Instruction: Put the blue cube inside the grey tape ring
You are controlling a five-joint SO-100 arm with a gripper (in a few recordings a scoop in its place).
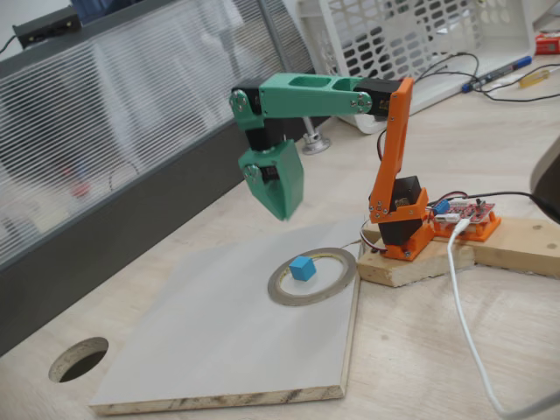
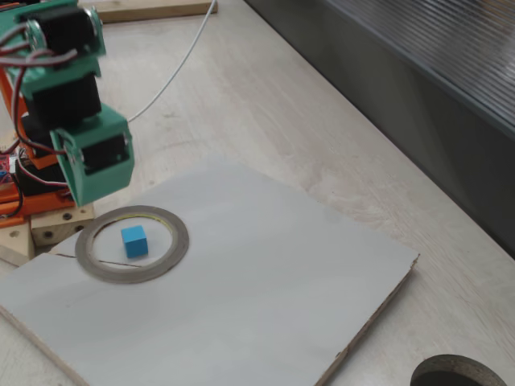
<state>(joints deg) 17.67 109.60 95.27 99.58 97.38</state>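
The blue cube (image 1: 302,268) (image 2: 134,240) rests on the board inside the grey tape ring (image 1: 306,300) (image 2: 182,241), near the ring's left part in a fixed view and apart from its rim. My green gripper (image 1: 282,213) (image 2: 84,199) hangs in the air above and to the side of the ring, pointing down. It touches neither the cube nor the ring. Its fingers lie together as one wedge, shut, with nothing between them.
The ring lies on a pale board (image 1: 219,341) (image 2: 265,281) on the wooden table. A dark round hole (image 1: 79,359) (image 2: 459,374) is cut in the table past the board's corner. The orange arm base (image 1: 407,232) sits on a wood block beside a white cable (image 1: 464,324); a grey partition (image 1: 131,201) runs behind.
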